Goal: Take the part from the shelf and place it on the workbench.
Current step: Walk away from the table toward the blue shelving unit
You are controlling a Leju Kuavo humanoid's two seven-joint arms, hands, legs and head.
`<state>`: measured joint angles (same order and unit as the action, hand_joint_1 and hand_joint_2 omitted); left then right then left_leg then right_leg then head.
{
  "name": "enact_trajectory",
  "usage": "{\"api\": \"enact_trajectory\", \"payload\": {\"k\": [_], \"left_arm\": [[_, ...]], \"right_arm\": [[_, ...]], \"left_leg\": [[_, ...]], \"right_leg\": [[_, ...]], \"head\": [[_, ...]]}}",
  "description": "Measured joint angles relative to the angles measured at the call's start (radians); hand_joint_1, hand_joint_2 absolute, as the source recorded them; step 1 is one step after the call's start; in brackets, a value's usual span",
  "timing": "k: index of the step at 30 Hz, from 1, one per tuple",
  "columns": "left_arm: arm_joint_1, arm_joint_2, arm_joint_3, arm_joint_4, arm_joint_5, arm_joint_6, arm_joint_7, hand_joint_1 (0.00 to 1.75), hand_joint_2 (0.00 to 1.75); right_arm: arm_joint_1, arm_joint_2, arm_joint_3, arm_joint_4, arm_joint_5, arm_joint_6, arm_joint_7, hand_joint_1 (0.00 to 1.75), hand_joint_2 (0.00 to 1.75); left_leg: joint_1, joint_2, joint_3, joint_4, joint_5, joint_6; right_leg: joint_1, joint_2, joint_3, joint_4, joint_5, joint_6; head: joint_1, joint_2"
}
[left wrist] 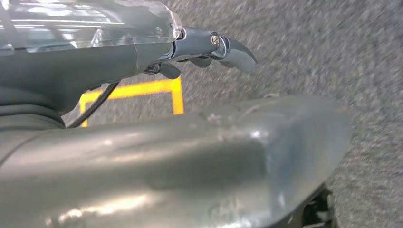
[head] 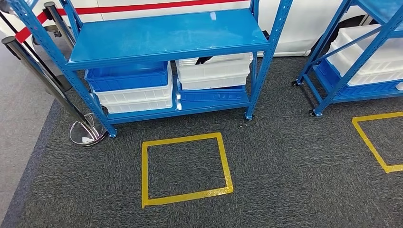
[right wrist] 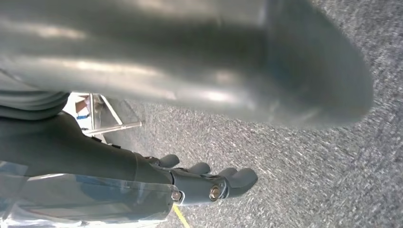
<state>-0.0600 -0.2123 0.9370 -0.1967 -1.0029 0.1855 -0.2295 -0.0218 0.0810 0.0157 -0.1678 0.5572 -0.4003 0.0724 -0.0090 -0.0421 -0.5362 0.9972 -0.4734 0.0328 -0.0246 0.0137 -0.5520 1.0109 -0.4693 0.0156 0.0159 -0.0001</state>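
The part itself cannot be made out; it presumably lies in one of the bins on the blue shelf (head: 166, 42), perhaps the upper white bin (head: 214, 71), where something dark shows. Both the left hand (left wrist: 209, 50) and right hand (right wrist: 204, 180) hang over carpet holding nothing, fingers loosely extended. Stopping outside the yellow tape square (head: 185, 168) could leave a short reach, and stacked bins risk a blind grab.

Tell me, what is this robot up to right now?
Nothing is being handled yet. The robot stands facing a blue shelf that holds blue and white bins on its lower level, with a yellow taped square on the carpet before it. Its left hand and right hand hang over the carpet, holding nothing. No part has been taken.
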Motion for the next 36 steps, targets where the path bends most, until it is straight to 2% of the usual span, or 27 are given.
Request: {"api": "enact_trajectory", "payload": {"k": [3, 4, 6, 7, 8, 9, 12, 13, 14, 16, 18, 19, 20, 21, 23, 24, 25, 26, 27, 28, 29, 30, 31, 33, 34, 35, 36], "left_arm": [[0.002, 0.002, 0.007, 0.0, 0.001, -0.009, 0.008, 0.0, 0.0], [0.002, 0.001, 0.008, 0.0, -0.001, -0.009, 0.011, 0.0, 0.0], [0.002, 0.001, 0.009, 0.0, -0.004, -0.009, 0.016, 0.0, 0.0], [0.003, 0.001, 0.009, 0.0, -0.005, -0.008, 0.018, 0.0, 0.0], [0.004, 0.0, 0.01, 0.0, -0.007, -0.007, 0.019, 0.0, 0.0], [0.007, -0.001, 0.01, 0.0, -0.009, -0.007, 0.02, 0.0, 0.0], [0.014, -0.002, 0.01, 0.0, -0.014, -0.006, 0.021, 0.0, 0.0], [0.014, -0.001, 0.01, -0.001, -0.015, -0.005, 0.021, 0.0, 0.0], [0.014, 0.0, 0.01, -0.001, -0.016, -0.005, 0.021, 0.0, 0.0], [0.011, 0.001, 0.011, -0.001, -0.018, -0.004, 0.021, 0.0, 0.0], [0.006, 0.0, 0.011, -0.001, -0.019, -0.004, 0.022, 0.0, 0.0], [0.004, 0.0, 0.011, -0.001, -0.02, -0.004, 0.022, 0.0, 0.0], [0.002, -0.001, 0.011, -0.001, -0.021, -0.004, 0.022, 0.0, 0.0], [0.003, -0.001, 0.011, -0.001, -0.022, -0.003, 0.021, 0.0, 0.0], [0.007, -0.001, 0.011, -0.001, -0.023, -0.002, 0.021, 0.0, 0.0], [0.01, -0.001, 0.011, -0.001, -0.024, -0.002, 0.021, 0.0, 0.0], [0.014, -0.001, 0.011, -0.001, -0.024, -0.001, 0.021, 0.0, 0.0], [0.016, -0.001, 0.011, -0.001, -0.025, 0.0, 0.021, 0.0, 0.0], [0.018, 0.0, 0.011, -0.001, -0.025, 0.0, 0.021, 0.0, 0.0], [0.022, 0.003, 0.011, -0.002, -0.025, 0.001, 0.02, 0.0, 0.0], [0.025, 0.005, 0.011, -0.002, -0.025, 0.002, 0.02, 0.0, 0.0], [0.028, 0.005, 0.011, -0.002, -0.025, 0.002, 0.019, 0.0, 0.0], [0.027, 0.004, 0.011, -0.002, -0.026, 0.002, 0.019, 0.0, 0.0], [0.014, -0.004, 0.011, -0.001, -0.028, 0.002, 0.019, 0.0, 0.0], [0.006, -0.006, 0.01, -0.001, -0.029, 0.003, 0.018, 0.0, 0.0], [0.001, -0.007, 0.01, -0.001, -0.031, 0.003, 0.016, 0.0, 0.0], [-0.001, -0.008, 0.01, -0.001, -0.033, 0.004, 0.015, 0.0, 0.0]], "right_arm": [[-0.001, 0.004, 0.0, 0.0, 0.006, 0.003, -0.001, 0.0, 0.0], [-0.002, 0.005, 0.0, 0.0, 0.007, 0.004, -0.001, 0.0, 0.0], [-0.004, 0.005, 0.0, 0.0, 0.009, 0.004, -0.001, 0.0, 0.0], [-0.004, 0.005, 0.0, 0.0, 0.009, 0.004, -0.001, 0.0, 0.0], [-0.004, 0.005, 0.0, 0.0, 0.01, 0.004, -0.001, 0.0, 0.0], [-0.003, 0.004, 0.0, 0.0, 0.01, 0.004, -0.001, 0.0, 0.0], [0.006, 0.005, 0.0, 0.001, 0.01, 0.005, 0.0, 0.0, 0.0], [0.008, 0.006, 0.0, 0.002, 0.01, 0.006, 0.0, 0.0, 0.0], [0.009, 0.007, 0.0, 0.003, 0.011, 0.008, -0.001, 0.0, 0.0], [0.008, 0.007, 0.0, 0.003, 0.012, 0.009, -0.001, 0.0, 0.0], [0.01, 0.006, 0.0, 0.002, 0.013, 0.009, -0.002, 0.0, 0.0], [0.011, 0.006, 0.0, 0.002, 0.014, 0.01, -0.002, 0.0, 0.0], [0.012, 0.007, 0.0, 0.001, 0.014, 0.01, -0.002, 0.0, 0.0], [0.014, 0.007, 0.0, 0.002, 0.015, 0.01, -0.002, 0.0, 0.0], [0.015, 0.007, 0.0, 0.002, 0.015, 0.01, -0.004, 0.0, 0.0], [0.015, 0.007, 0.0, 0.002, 0.015, 0.01, -0.004, 0.0, 0.0], [0.015, 0.007, 0.0, 0.002, 0.015, 0.01, -0.005, 0.0, 0.0], [0.014, 0.007, 0.0, 0.001, 0.015, 0.01, -0.006, 0.0, 0.0], [0.017, 0.009, 0.0, 0.002, 0.015, 0.01, -0.007, 0.0, 0.0], [0.017, 0.011, 0.0, 0.002, 0.015, 0.01, -0.008, 0.0, 0.0], [0.015, 0.014, 0.001, 0.003, 0.015, 0.009, -0.01, 0.0, 0.0], [0.013, 0.016, 0.001, 0.004, 0.015, 0.009, -0.011, 0.0, 0.0], [0.007, 0.017, 0.001, 0.004, 0.015, 0.009, -0.012, 0.0, 0.0], [-0.003, 0.014, 0.001, 0.001, 0.016, 0.007, -0.014, 0.0, 0.0], [-0.005, 0.013, 0.001, -0.001, 0.016, 0.006, -0.014, 0.0, 0.0], [-0.007, 0.012, 0.0, -0.002, 0.017, 0.005, -0.014, 0.0, 0.0], [-0.008, 0.011, 0.0, -0.002, 0.017, 0.004, -0.014, 0.0, 0.0]], "left_leg": [[0.0, -0.002, 0.062, -0.087, 0.015, 0.026], [0.004, -0.003, 0.081, -0.109, 0.021, 0.034], [0.012, -0.001, 0.1, -0.125, 0.023, 0.034], [0.017, 0.001, 0.103, -0.125, 0.02, 0.028], [0.023, 0.001, 0.106, -0.123, 0.014, 0.019], [0.033, -0.001, 0.111, -0.118, 0.006, 0.007], [0.07, -0.011, 0.121, -0.075, -0.038, -0.049], [0.076, -0.013, 0.118, -0.05, -0.059, -0.068], [0.079, -0.013, 0.115, -0.029, -0.081, -0.082], [0.082, -0.012, 0.114, 0.002, -0.107, -0.099], [0.083, -0.002, 0.085, 0.07, -0.079, -0.107], [0.082, 0.009, 0.045, 0.133, -0.057, -0.106], [0.079, 0.023, -0.008, 0.207, -0.044, -0.102], [0.073, 0.035, -0.063, 0.274, -0.053, -0.094], [0.056, 0.044, -0.153, 0.344, -0.125, -0.073], [0.045, 0.044, -0.182, 0.343, -0.166, -0.059], [0.033, 0.043, -0.201, 0.317, -0.192, -0.04], [0.018, 0.041, -0.212, 0.273, -0.186, -0.016], [-0.001, 0.035, -0.217, 0.214, -0.125, 0.016], [-0.024, 0.026, -0.219, 0.147, -0.026, 0.046], [-0.045, 0.012, -0.217, 0.092, 0.075, 0.069], [-0.059, 0.002, -0.213, 0.06, 0.15, 0.078], [-0.067, -0.005, -0.21, 0.049, 0.179, 0.072], [-0.062, -0.006, -0.201, 0.06, 0.16, 0.057], [-0.06, -0.006, -0.195, 0.06, 0.149, 0.058], [-0.058, -0.006, -0.188, 0.057, 0.14, 0.063], [-0.056, -0.004, -0.181, 0.055, 0.13, 0.067]], "right_leg": [[-0.004, -0.01, 0.014, 0.015, 0.036, 0.012], [-0.004, -0.01, 0.009, 0.03, 0.023, 0.015], [-0.007, -0.008, -0.035, 0.104, -0.037, 0.017], [-0.011, -0.008, -0.066, 0.152, -0.066, 0.023], [-0.018, -0.008, -0.09, 0.186, -0.08, 0.032], [-0.026, -0.009, -0.1, 0.193, -0.075, 0.043], [-0.058, -0.005, -0.063, 0.082, 0.004, 0.094], [-0.061, -0.003, -0.057, 0.058, 0.004, 0.096], [-0.063, 0.0, -0.059, 0.057, -0.004, 0.085], [-0.06, -0.002, -0.068, 0.089, -0.043, 0.04], [-0.056, -0.007, -0.052, 0.101, -0.062, 0.019], [-0.052, -0.011, -0.037, 0.097, -0.071, 0.013], [-0.046, -0.015, -0.018, 0.087, -0.079, 0.009], [-0.041, -0.02, 0.005, 0.073, -0.087, 0.005], [-0.027, -0.021, 0.06, 0.038, -0.1, 0.0], [-0.019, -0.019, 0.092, 0.02, -0.108, -0.004], [-0.009, -0.018, 0.124, 0.002, -0.115, -0.008], [0.002, -0.016, 0.158, -0.016, -0.125, -0.01], [0.008, -0.016, 0.187, -0.031, -0.136, -0.015], [0.017, -0.012, 0.214, -0.042, -0.15, -0.016], [0.024, -0.007, 0.236, -0.048, -0.169, -0.017], [0.029, -0.001, 0.254, -0.053, -0.188, -0.02], [0.036, 0.007, 0.27, -0.057, -0.207, -0.022], [0.038, 0.01, 0.296, -0.065, -0.235, -0.025], [0.038, 0.007, 0.292, -0.048, -0.25, -0.023], [0.038, 0.003, 0.271, -0.005, -0.272, -0.017], [0.037, -0.002, 0.228, 0.064, -0.298, -0.013]], "head": [[0.001, 0.0], [0.002, 0.0], [0.003, 0.0], [0.004, 0.0], [0.004, 0.0], [0.003, 0.0], [0.007, 0.0], [0.013, 0.0], [0.016, 0.0], [0.02, 0.0], [0.015, 0.0], [0.013, 0.0], [0.012, 0.0], [0.011, 0.0], [0.011, 0.0], [0.011, 0.0], [0.011, 0.0], [0.011, 0.0], [0.011, 0.0], [0.015, 0.0], [0.017, 0.0], [0.019, 0.0], [0.021, 0.0], [0.02, 0.0], [0.021, 0.0], [0.022, 0.0], [0.023, 0.0]]}}
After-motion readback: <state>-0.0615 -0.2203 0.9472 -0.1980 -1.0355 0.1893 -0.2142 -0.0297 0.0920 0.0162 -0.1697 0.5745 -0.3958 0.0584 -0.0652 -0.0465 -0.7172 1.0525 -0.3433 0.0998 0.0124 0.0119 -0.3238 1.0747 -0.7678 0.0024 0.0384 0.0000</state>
